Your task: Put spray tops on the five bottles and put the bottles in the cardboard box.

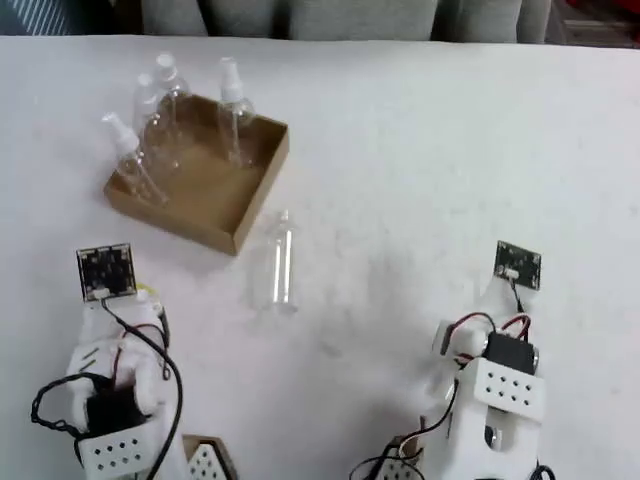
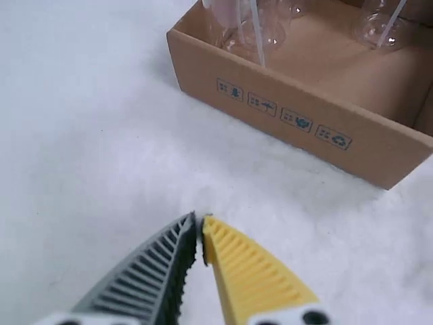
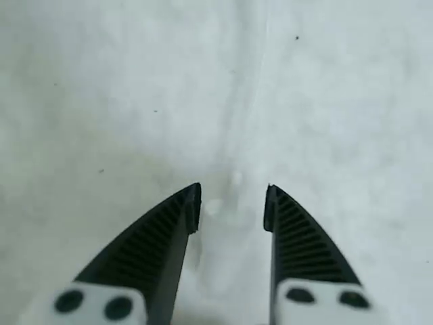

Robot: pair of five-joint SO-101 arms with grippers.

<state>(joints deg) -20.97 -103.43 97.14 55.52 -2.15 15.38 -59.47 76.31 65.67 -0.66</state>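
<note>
Now, four spray-topped bottles (image 1: 236,118) stand in the cardboard box (image 1: 170,218), and the last bottle (image 1: 283,262) lies on the tabletop (image 1: 420,150) just beside it. Left pincer (image 2: 200,227) pressed together, right pincer (image 3: 231,203) spread. Best to grip that bottle mid-body and lift it level.

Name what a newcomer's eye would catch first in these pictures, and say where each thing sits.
The cardboard box stands out first, at the back left of the white table, with four spray-topped bottles upright inside. A fifth bottle lies on its side just outside the box's near corner.
</note>
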